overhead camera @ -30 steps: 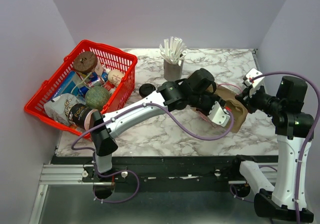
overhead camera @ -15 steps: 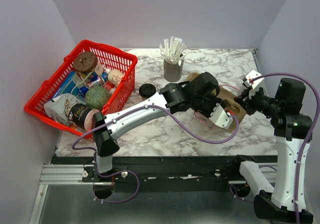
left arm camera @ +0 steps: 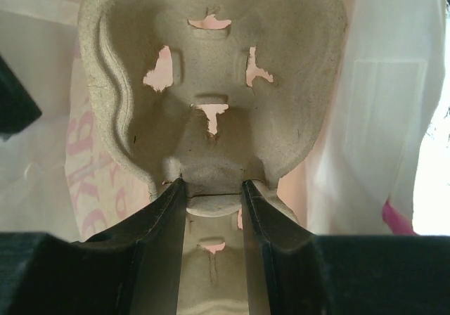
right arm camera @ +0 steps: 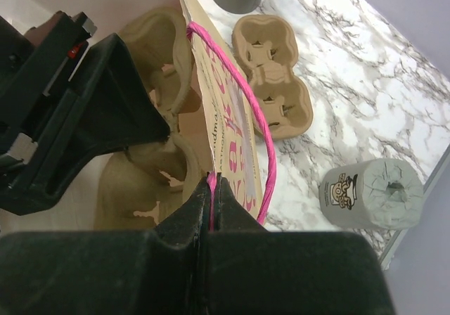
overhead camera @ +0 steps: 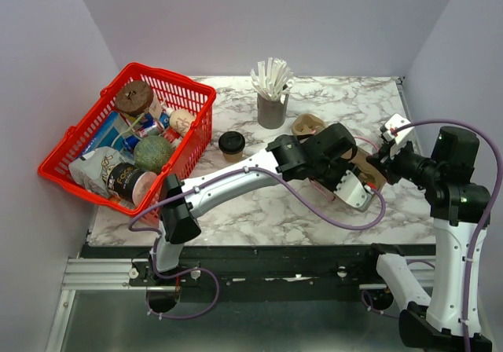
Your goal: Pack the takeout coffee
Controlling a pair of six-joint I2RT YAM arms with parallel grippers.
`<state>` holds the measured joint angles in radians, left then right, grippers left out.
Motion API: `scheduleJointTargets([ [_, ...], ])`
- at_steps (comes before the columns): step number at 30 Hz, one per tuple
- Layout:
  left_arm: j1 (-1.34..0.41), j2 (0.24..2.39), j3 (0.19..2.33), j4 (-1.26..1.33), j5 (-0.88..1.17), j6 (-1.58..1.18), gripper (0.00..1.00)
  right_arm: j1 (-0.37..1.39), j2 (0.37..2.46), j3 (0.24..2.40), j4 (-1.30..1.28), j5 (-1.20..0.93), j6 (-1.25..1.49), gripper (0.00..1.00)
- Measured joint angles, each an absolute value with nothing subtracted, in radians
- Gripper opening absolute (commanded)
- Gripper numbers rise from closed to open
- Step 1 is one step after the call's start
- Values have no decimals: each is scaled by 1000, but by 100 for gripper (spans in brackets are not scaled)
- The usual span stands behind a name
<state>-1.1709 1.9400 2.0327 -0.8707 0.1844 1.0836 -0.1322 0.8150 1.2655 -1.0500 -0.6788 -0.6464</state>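
Pale lilac walls (overhead camera: 275,22) box in a marble-patterned desk (overhead camera: 259,203). A red basket (overhead camera: 189,93) crammed with groceries sits tilted at its left edge.

On the right side stands a paper bag (right arm camera: 225,125) printed in pink. The right fingers (right arm camera: 197,209) are clenched on its pink handle (right arm camera: 268,153), holding the mouth up. The left arm reaches across the desk into the bag. There the left fingers (left arm camera: 172,202) clamp the narrow middle bridge of a pulp carrier (left arm camera: 211,83), one on each side. A second carrier (overhead camera: 309,124) lies flat on the desk near a grey cup (overhead camera: 272,110) of white sticks. A wrapped paper roll (right arm camera: 373,194) lies close to the bag.

The takeout coffee (overhead camera: 231,152) stands upright just beside the basket's right corner, well apart from both arms and touched by neither. Its black lid (overhead camera: 231,141) sits on top.

The cup is probably light and thin-walled, so a hard squeeze would buckle it or pop the lid. If it is full, any tilt risks a spill. The paper sides should give fair friction, while the plastic lid looks slick. The best hold is likely around the upper body just under the lid's rim, where the rolled lip stiffens the wall. It should be kept vertical on the way to a carrier pocket.
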Motion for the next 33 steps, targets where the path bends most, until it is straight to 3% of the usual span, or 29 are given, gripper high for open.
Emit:
scheduleJointTargets([
  [33,-1172,1991,1985,-889,97,1090,0,-117,887,1243,-1097,-697,-667,1],
])
